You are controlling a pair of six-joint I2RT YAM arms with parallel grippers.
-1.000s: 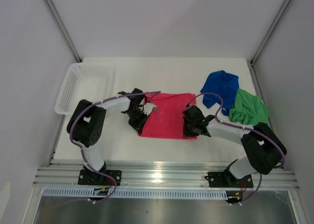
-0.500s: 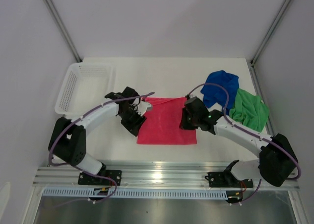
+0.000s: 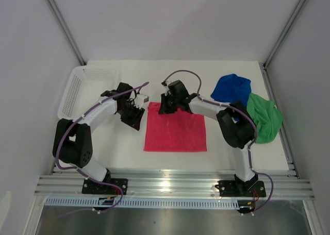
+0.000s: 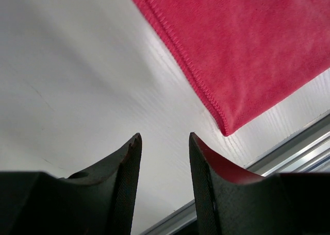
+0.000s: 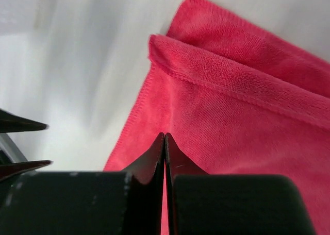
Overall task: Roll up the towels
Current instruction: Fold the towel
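The pink-red towel (image 3: 175, 131) lies flat at the table's centre, with a fold along its far edge (image 5: 170, 49). My left gripper (image 3: 136, 120) is open and empty, just left of the towel's left edge; its wrist view shows bare table between the fingers (image 4: 164, 142) and the towel (image 4: 247, 49) to the right. My right gripper (image 3: 163, 109) is shut and sits over the towel's far-left corner (image 5: 164, 138) with nothing seen between the jaws. The blue towel (image 3: 232, 88) and the green towel (image 3: 265, 116) lie crumpled at the right.
A white mesh basket (image 3: 82, 88) stands at the far left of the table. An aluminium rail (image 3: 170, 182) runs along the near edge and shows in the left wrist view (image 4: 309, 142). The right arm stretches across the towel's far edge.
Both grippers have moved away from me toward the towel's far edge. The right gripper has swung left to the far-left corner. The towel now lies flatter and squarer.
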